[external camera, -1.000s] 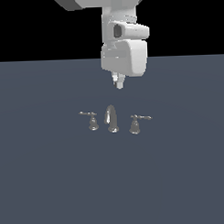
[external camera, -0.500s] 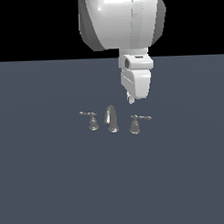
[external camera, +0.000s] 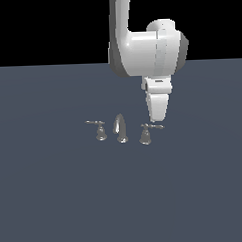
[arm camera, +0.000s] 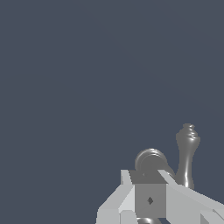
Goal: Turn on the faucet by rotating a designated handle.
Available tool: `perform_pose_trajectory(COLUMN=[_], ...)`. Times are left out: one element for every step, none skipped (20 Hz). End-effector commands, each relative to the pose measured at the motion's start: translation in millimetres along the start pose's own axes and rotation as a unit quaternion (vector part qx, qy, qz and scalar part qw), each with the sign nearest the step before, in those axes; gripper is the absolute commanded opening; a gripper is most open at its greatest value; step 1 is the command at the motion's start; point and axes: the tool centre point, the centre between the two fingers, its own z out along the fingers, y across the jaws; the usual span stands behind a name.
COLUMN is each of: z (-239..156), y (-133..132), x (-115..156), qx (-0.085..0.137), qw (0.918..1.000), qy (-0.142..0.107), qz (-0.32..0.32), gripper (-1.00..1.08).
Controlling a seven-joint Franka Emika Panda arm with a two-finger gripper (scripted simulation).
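End effector (external camera: 153,120) just above handle (external camera: 147,133)

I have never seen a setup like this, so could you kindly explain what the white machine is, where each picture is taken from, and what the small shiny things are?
These are simulator renders, not photos. The white shape is a single robot arm, ending in a gripper. One picture comes from a camera off the arm; the other from a camera on its wrist, looking past the gripper's fingers. On the grey surface stands a tiny chrome faucet: a curved spout in the middle and a lever handle on each side. The gripper's tip sits just above the handle on the exterior view's right, the one with the knob-tipped lever, seen close up from the wrist. Nothing appears to be held; whether the jaws are open, I cannot tell.
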Motion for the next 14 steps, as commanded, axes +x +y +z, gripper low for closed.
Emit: perform_pose_trajectory(z=[8.1,10.4,12.4,14.0,15.2,16.1,16.5,16.7,16.7,16.7,16.7,16.7,16.7,16.7], y=[-4.0,-5.0,-5.8,-6.5,-7.0,-7.3,-7.5,-7.6,-7.6,-7.6,-7.6,-7.3,-4.2,-1.1], x=[7.8,10.2,12.2,13.8,15.0,15.9,16.5,16.6,16.6,16.6,16.6,16.6,17.8,19.0], qx=[0.001,0.001,0.001,0.001,0.001,0.001,0.001,0.001,0.001,0.001,0.001,0.001,0.001,0.001], qw=[0.9998,0.9997,0.9995,0.9994,0.9993,0.9992,0.9992,0.9992,0.9992,0.9992,0.9992,0.9992,0.9992,0.9992], qy=[0.001,0.001,0.001,0.001,0.000,0.000,0.000,0.000,0.000,0.000,0.000,0.000,0.000,0.000], qz=[0.020,0.025,0.030,0.034,0.037,0.039,0.040,0.041,0.041,0.041,0.041,0.040,0.040,0.040], gripper=[-1.00,-1.00,-1.00,-1.00,-1.00,-1.00,-1.00,-1.00,-1.00,-1.00,-1.00,-1.00,-1.00,-1.00])
